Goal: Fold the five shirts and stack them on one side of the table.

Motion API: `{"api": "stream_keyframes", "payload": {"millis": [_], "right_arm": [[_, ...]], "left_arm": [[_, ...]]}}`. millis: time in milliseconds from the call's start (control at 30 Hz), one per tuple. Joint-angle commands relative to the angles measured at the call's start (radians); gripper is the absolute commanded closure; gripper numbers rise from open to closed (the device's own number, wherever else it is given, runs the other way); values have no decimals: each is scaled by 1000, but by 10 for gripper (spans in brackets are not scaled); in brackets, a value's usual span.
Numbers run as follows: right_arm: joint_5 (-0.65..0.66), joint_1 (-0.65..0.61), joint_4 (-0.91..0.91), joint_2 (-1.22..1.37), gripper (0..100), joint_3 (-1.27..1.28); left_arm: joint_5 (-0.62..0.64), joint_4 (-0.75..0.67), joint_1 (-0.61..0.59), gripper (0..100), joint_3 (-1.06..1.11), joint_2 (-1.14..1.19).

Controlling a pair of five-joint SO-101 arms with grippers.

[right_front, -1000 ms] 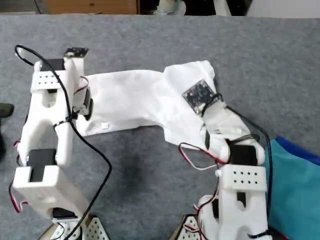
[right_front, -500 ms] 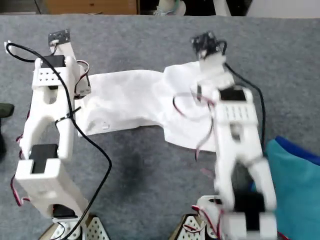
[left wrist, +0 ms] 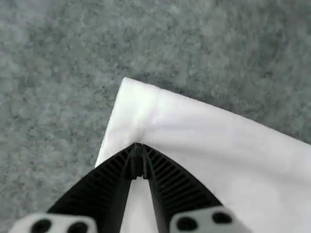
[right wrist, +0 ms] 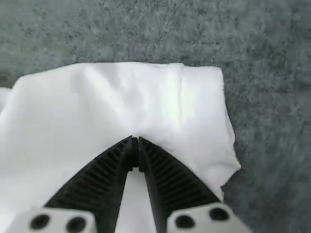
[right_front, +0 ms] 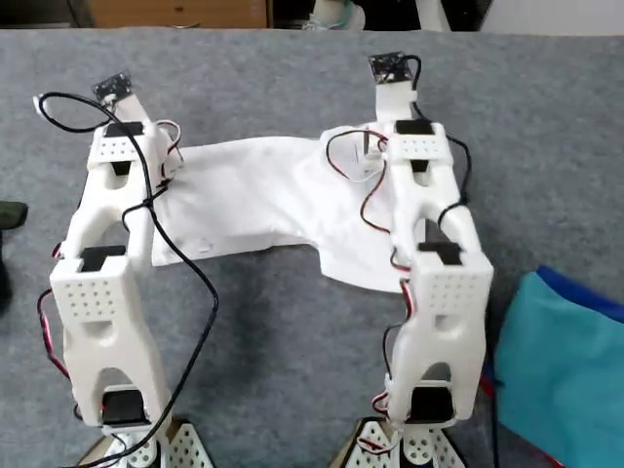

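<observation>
High view showed the white shirt lying spread on the grey bench, with both arms over it. The left tool was pinched shut on the shirt near one far corner. The right tool was closed on it near the other. A teal cloth lay apart to the right.

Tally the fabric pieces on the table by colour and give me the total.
White cloth shirt: 1
Teal fabric piece: 1
Dark blue fabric edge peeking out beside the teal: 1
Total: 3
</observation>
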Motion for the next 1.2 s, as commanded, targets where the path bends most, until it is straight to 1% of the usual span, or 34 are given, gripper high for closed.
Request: {"api": "stream_keyframes", "payload": {"millis": [0,133,200,433,600,700,800,867,1067,1167], "right_arm": [[-9,54,83,54,990,-173],[-8,73,166,127,990,-295],[-8,71,198,156,990,-348],[-5,70,264,216,990,-455],[-5,70,272,222,990,-466],[-5,70,272,222,990,-466],[-5,70,272,222,990,-466],[-5,70,272,222,990,-466],[-5,70,272,222,990,-466],[-5,70,270,220,990,-466]], "left_arm": [[9,41,-69,981,-98,47],[6,126,-98,981,-195,90],[3,144,-101,981,-216,101],[2,147,-75,981,-227,101],[2,153,-71,981,-229,65],[-3,203,-69,981,-236,8],[-51,273,-63,981,-267,-54],[-55,305,-55,981,-288,-77],[-55,365,-11,981,-288,-87],[-55,370,12,981,-288,-87]]}}
